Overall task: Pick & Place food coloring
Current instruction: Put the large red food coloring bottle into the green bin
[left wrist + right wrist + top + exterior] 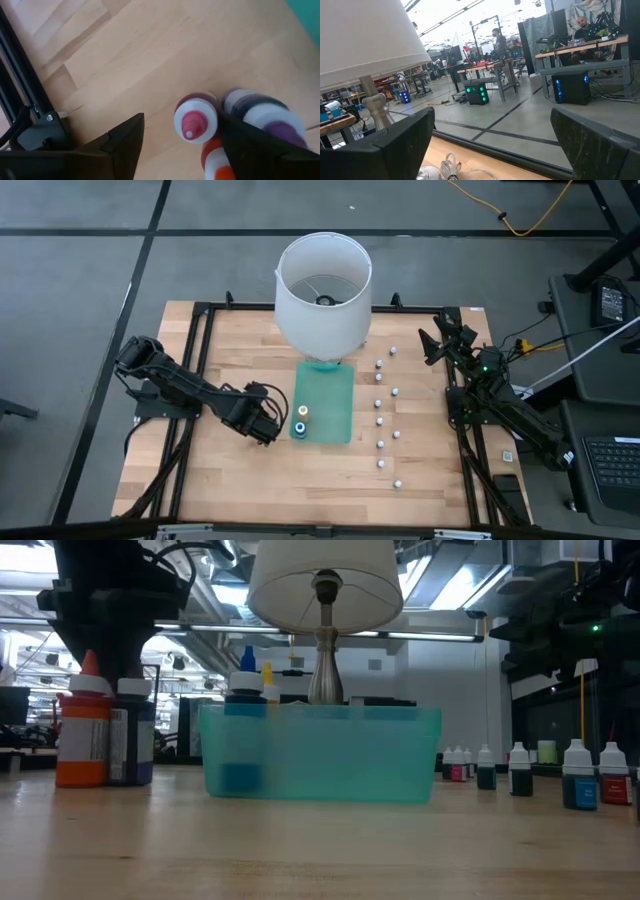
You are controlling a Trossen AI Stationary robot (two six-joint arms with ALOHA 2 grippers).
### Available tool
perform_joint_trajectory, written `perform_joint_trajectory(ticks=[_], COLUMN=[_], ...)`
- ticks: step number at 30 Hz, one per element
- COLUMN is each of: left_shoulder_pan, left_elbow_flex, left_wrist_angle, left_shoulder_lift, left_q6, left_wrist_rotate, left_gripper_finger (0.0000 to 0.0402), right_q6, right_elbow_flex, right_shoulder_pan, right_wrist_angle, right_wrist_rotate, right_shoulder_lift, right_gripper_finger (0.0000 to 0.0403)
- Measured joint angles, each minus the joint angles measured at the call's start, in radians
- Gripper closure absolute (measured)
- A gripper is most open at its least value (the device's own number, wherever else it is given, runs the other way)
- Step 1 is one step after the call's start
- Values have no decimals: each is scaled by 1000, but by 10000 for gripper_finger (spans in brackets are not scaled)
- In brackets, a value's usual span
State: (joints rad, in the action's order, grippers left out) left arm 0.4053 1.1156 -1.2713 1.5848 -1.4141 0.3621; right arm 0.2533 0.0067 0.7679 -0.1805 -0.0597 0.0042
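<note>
The left gripper [270,425] is hovering low over the table just left of the teal tray [335,395], its jaws standing apart around a red-tipped bottle [195,119] without visibly gripping it. Two bottles [301,419] are standing inside the tray, while small white-capped food coloring bottles [380,420] are lining up to its right. The right gripper [440,340] is waiting wide open at the table's far right corner.
</note>
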Motion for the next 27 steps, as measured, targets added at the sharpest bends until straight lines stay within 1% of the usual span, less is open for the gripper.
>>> perform_joint_trajectory(ticks=[8,13,17,27], left_shoulder_pan=[0,0,0,0], left_elbow_flex=[0,1,2,2], left_wrist_angle=[0,0,-2,-1], left_shoulder_lift=[0,-1,-2,-2], left_q6=[38,41,61,67], left_wrist_rotate=[-2,-7,-9,-10], left_gripper_finger=[247,283,296,298], right_q6=[0,0,0,0], right_elbow_flex=[0,0,0,0], right_shoulder_pan=[0,0,0,0], right_wrist_angle=[0,0,0,0], right_wrist_rotate=[0,0,0,0], right_shoulder_lift=[0,0,0,0], right_gripper_finger=[4,4,4,4])
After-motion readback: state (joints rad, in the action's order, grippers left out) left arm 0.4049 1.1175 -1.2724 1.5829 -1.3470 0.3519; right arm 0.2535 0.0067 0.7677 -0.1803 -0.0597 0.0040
